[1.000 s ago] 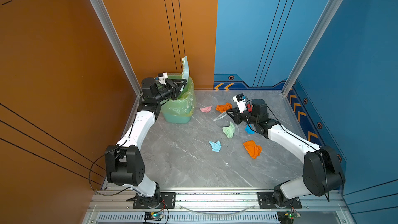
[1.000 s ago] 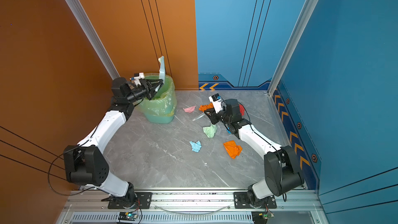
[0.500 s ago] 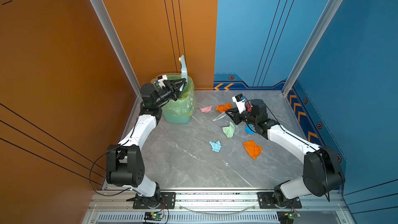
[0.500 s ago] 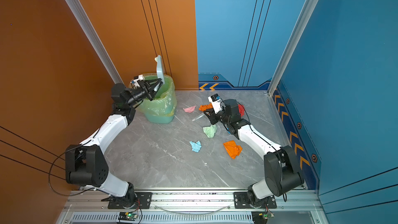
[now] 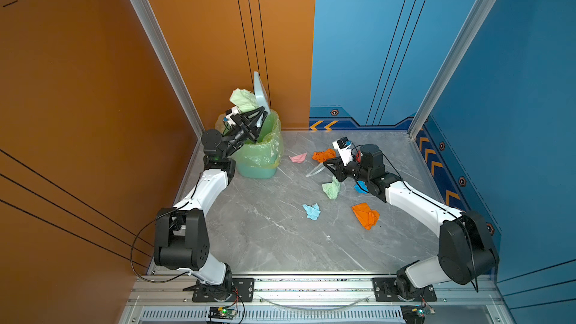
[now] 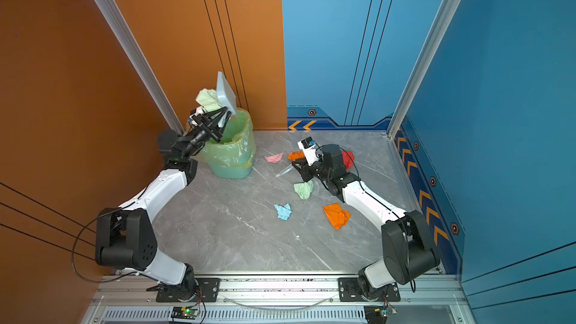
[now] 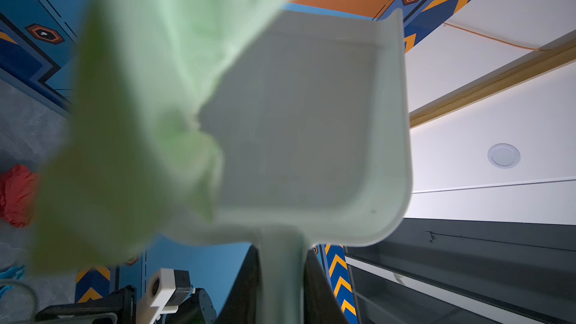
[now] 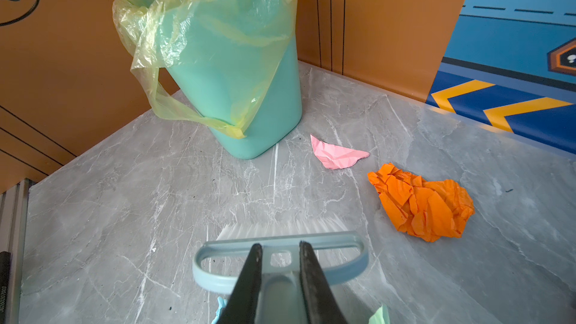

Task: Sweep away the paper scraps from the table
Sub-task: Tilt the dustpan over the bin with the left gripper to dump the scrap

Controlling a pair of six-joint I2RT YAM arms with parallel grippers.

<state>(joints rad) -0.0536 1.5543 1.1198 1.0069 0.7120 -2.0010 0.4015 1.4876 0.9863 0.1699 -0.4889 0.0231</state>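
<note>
Left pincer (image 5: 261, 116) clamped on smooth plastic dustpan (image 5: 260, 93), tipped up over bag-lined bin (image 5: 261, 154), crumpled pale green wad (image 5: 242, 101) against it. Right pincer (image 8: 278, 260) clamped on brush (image 8: 280, 246); other paper scraps (image 5: 364, 215) lie on veined grey tabletop (image 5: 265, 238).

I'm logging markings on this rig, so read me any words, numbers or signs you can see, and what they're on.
Words or brands: none readable in any view.
Digits printed on a black strip at the edge of the right wrist view: too small to read.
Yellow chevrons on the blue wall band: arrow signs, no text.
Hexagon emblem on that band: a symbol, no legible lettering.
</note>
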